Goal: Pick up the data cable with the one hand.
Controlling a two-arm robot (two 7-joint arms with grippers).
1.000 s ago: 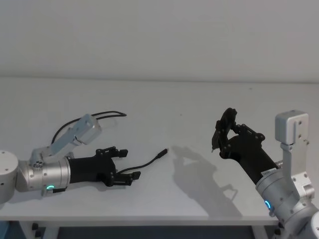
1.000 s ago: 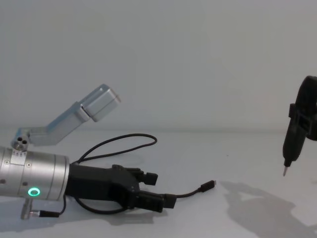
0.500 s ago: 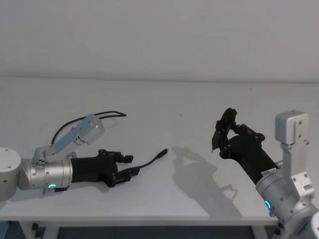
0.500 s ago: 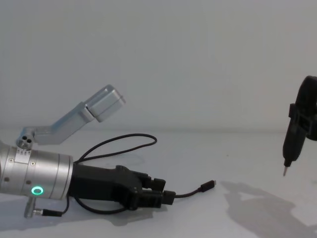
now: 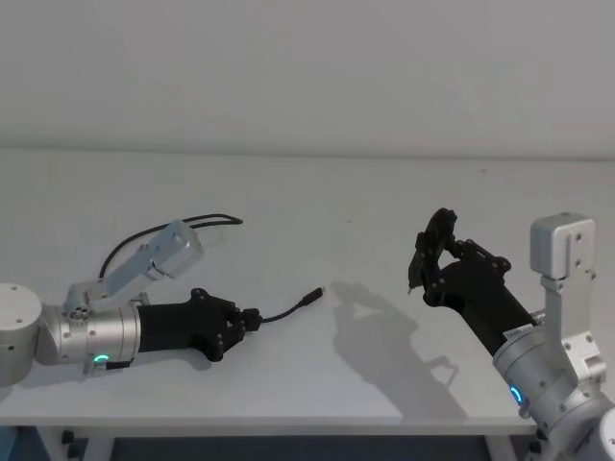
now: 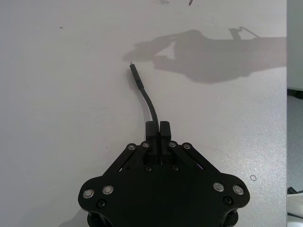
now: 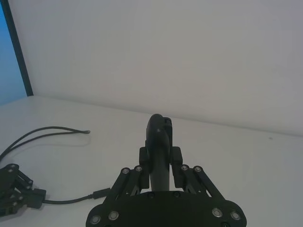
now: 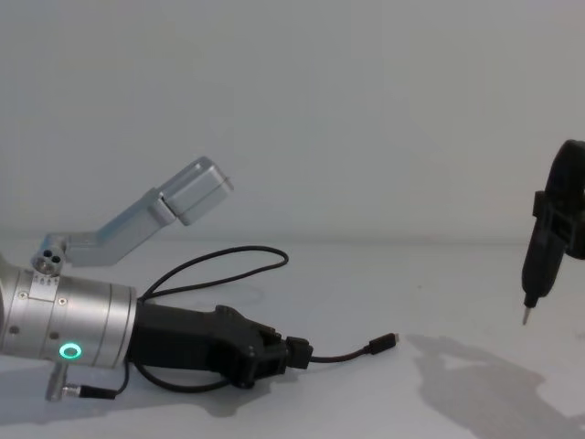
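left hand (image 5: 250, 319) low over the bench (image 5: 365, 211) at the left, closed tight on the data cable (image 5: 288, 309), a short length with its plug reaching out ahead, the rest looping behind the wrist, right hand (image 5: 430, 254) raised at the right, clasping a black pointed tool (image 8: 547, 247)

The data cable (image 6: 138, 81) is matt black plastic, the table (image 5: 336, 202) smooth matt white.

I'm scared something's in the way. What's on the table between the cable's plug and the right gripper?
In the head view, only bare table and a shadow lie between the data cable's plug and the right gripper.
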